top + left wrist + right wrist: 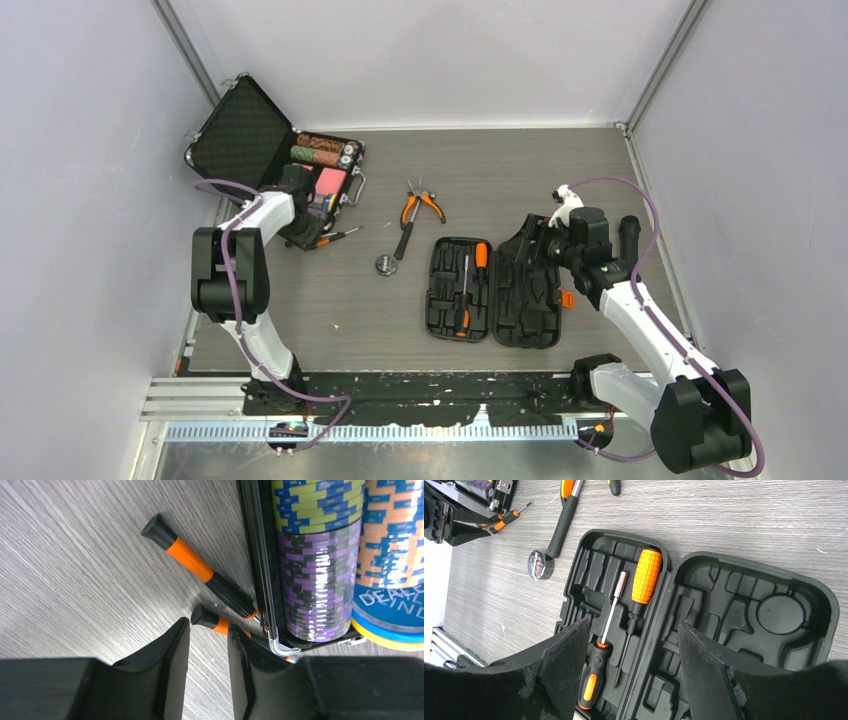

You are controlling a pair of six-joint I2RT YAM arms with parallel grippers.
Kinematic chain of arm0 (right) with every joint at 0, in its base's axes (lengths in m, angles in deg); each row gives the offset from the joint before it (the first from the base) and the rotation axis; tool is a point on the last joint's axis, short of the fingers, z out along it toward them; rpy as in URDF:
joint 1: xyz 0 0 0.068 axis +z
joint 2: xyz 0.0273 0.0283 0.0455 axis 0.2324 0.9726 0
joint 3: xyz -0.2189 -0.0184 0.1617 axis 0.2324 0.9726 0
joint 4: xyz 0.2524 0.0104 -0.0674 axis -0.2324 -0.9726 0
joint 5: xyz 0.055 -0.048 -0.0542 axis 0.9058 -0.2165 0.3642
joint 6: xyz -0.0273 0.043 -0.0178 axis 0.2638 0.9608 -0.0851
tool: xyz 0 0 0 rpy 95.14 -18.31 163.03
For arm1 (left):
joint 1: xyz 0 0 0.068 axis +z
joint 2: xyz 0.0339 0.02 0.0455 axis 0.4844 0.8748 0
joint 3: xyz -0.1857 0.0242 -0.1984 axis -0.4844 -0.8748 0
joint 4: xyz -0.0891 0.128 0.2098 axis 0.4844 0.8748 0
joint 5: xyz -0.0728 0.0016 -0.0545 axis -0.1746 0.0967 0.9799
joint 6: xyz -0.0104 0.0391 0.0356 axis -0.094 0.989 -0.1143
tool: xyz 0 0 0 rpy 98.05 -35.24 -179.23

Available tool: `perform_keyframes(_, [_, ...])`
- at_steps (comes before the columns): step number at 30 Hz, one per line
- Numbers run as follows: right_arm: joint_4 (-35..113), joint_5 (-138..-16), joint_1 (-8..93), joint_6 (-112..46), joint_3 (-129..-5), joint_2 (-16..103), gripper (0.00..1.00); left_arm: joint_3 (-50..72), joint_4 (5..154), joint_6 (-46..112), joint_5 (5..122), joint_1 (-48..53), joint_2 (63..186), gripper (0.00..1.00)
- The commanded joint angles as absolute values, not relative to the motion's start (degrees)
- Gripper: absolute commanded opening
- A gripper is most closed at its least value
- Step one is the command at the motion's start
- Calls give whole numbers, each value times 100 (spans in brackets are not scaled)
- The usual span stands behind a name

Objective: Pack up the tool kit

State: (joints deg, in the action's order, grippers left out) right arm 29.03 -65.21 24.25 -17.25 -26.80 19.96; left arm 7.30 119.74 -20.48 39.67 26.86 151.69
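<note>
Left gripper [207,627], narrowly parted and empty, sits at a small screwdriver [220,625] well apart from the tool kit [744,605]. Right gripper [633,625] hangs released above it.

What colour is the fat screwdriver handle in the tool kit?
Orange; the handle shows best in the right wrist view.
</note>
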Motion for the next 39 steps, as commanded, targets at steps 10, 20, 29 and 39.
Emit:
perform_keyframes(10, [3068, -6448, 2419, -1800, -2710, 1860, 70, 68, 11301, -983, 5207, 2693, 14631, 19])
perform_keyframes(20, [3070, -6421, 2416, -1813, -2683, 1756, 70, -118, 11080, 654, 4952, 2554, 13850, 42])
perform_keyframes(29, [3064, -6381, 2420, -1836, -2699, 1811, 70, 731, 11103, 3418, 5772, 2781, 14325, 85])
perform_keyframes(39, [3093, -6310, 2418, -1845, -2687, 1802, 70, 1014, 10648, 4206, 7645, 3604, 14796, 95])
